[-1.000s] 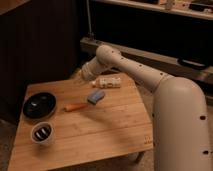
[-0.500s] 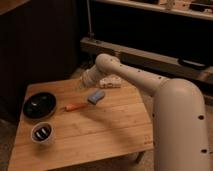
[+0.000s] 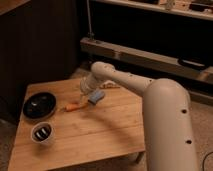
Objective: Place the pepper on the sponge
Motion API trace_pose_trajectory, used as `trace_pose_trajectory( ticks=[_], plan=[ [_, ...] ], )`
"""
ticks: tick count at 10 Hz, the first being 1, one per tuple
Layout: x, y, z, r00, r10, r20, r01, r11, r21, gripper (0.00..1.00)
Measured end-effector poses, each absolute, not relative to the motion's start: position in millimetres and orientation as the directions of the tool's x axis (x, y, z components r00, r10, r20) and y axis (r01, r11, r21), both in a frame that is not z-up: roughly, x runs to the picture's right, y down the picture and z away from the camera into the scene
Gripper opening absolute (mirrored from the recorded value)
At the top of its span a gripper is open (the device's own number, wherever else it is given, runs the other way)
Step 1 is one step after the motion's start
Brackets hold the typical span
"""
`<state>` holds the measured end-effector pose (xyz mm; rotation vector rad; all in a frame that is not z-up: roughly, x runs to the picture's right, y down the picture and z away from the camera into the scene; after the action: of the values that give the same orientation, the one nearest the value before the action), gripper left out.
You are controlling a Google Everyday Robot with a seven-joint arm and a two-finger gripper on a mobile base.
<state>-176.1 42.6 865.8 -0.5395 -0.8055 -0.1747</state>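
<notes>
Dim room, low wooden surface [image 3: 100, 135]. On it lies orange pepper [image 3: 75, 106], flat, just beside blue sponge [image 3: 96, 97], not atop it, long axis aimed toward sponge. Gripper [image 3: 87, 89] low over sponge, past pepper's near end; open or closed, cannot tell.

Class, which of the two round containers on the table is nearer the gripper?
The wide black bowl, not the small pale cup at the front corner; the gripper is beside the blue sponge.

Gripper [image 3: 86, 89] has come down lower; now close by the sponge [image 3: 97, 96] — nearer the table [image 3: 100, 135]
</notes>
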Motion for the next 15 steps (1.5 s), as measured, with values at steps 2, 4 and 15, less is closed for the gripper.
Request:
trace_pose_trajectory(
  ticks=[2, 4, 15],
  plan=[
    [-187, 54, 873, 0.686, 0.055, 0.726, 0.365, 0.837, -0.408, 0.80],
    [-193, 66, 881, 0.685, 0.069, 0.725, 0.368, 0.826, -0.426, 0.80],
    [-217, 102, 897, 0.681, 0.122, 0.722, 0.373, 0.791, -0.485, 0.50]
  ],
)
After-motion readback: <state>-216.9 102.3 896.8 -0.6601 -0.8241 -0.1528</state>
